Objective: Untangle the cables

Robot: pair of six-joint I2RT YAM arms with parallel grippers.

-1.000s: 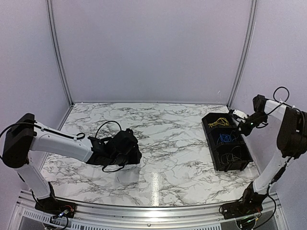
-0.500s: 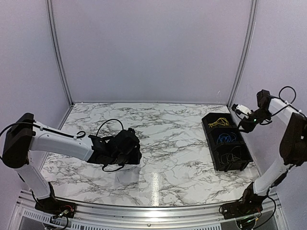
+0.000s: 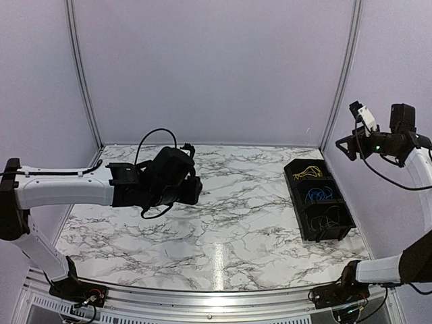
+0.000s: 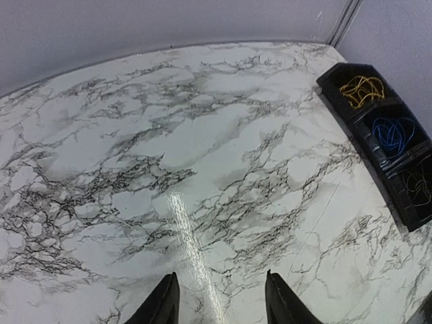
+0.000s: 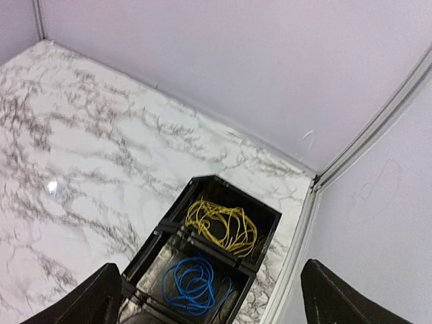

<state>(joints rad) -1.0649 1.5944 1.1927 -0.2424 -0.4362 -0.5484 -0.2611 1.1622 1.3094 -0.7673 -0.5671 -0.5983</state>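
Progress: as far as we can judge, the sorting-out is done or very nearly so. The cables lie parted by colour in a black tray [image 3: 291, 190] at the right side of the marble table [image 3: 229, 226], one bundle to a compartment. We see no cable outside the tray.

Tray, far to near:
- far compartment: yellow cable [image 5: 221, 225], a loose scribble of loops
- middle compartment: blue cable [image 5: 192, 283], coiled in rough rings
- near compartment: black cable [image 4: 418, 189], hard to read against the black floor (we cannot tell how neatly it lies)

No strand visibly crosses a divider. Whether each bundle is knotted within itself, we cannot say.

Arms: both hang well above the table, apart from the tray.
- left gripper [image 4: 219, 307]: fingers spread, bare marble showing between them, nothing held; it is over the left-centre of the table
- right gripper [image 5: 216, 297]: fingers wide apart, empty, looking down on the tray's far end

Left to do, in our judgement: little, perhaps only parking the arms.
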